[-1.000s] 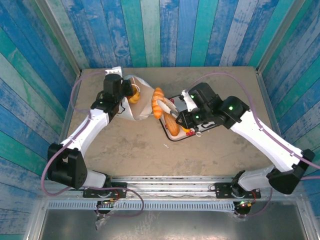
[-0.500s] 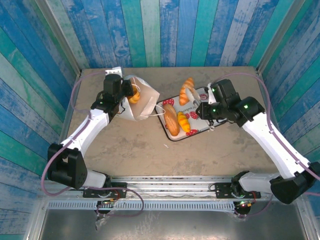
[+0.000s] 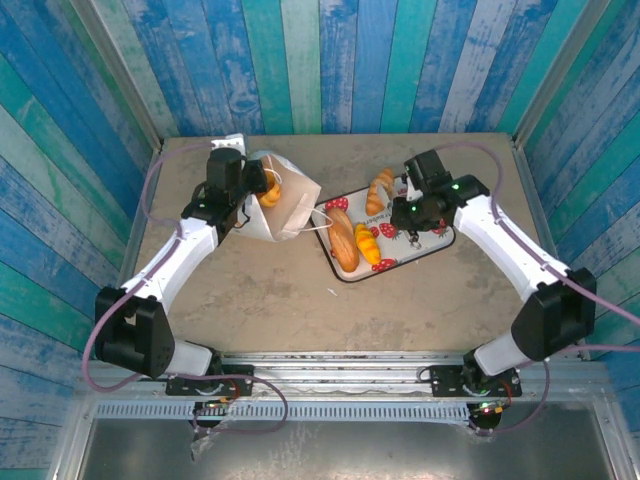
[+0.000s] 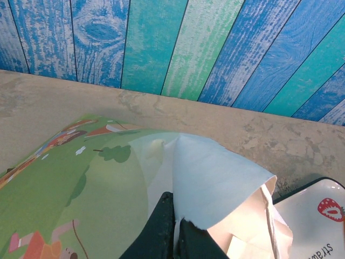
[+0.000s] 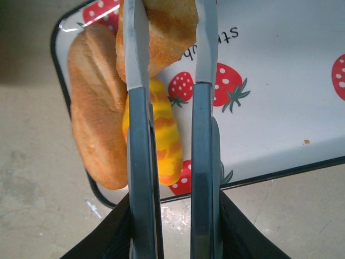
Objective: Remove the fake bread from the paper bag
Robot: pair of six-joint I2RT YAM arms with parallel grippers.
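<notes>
Item: golden-brown plastic pastry (image 3: 380, 188) | grasped by right end effector (image 5: 168, 21), long axis 1–7 o'clock, over 12 o'clock end of white strawberry-print tray (image 3: 400, 255) | left end effector (image 4: 176, 218) clenched on white paper bag (image 3: 290, 210) rim | orange ridged croissant (image 3: 268, 192) in bag, 9 o'clock of right end effector, nearer left arm.

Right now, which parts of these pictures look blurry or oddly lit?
Right wrist view: the gripper's fingers are crisp, the tan loaf beside them looks soft. Left wrist view: the paper bag glows where light passes through its white paper. Top view: even light, only faint shadows on the table.
</notes>
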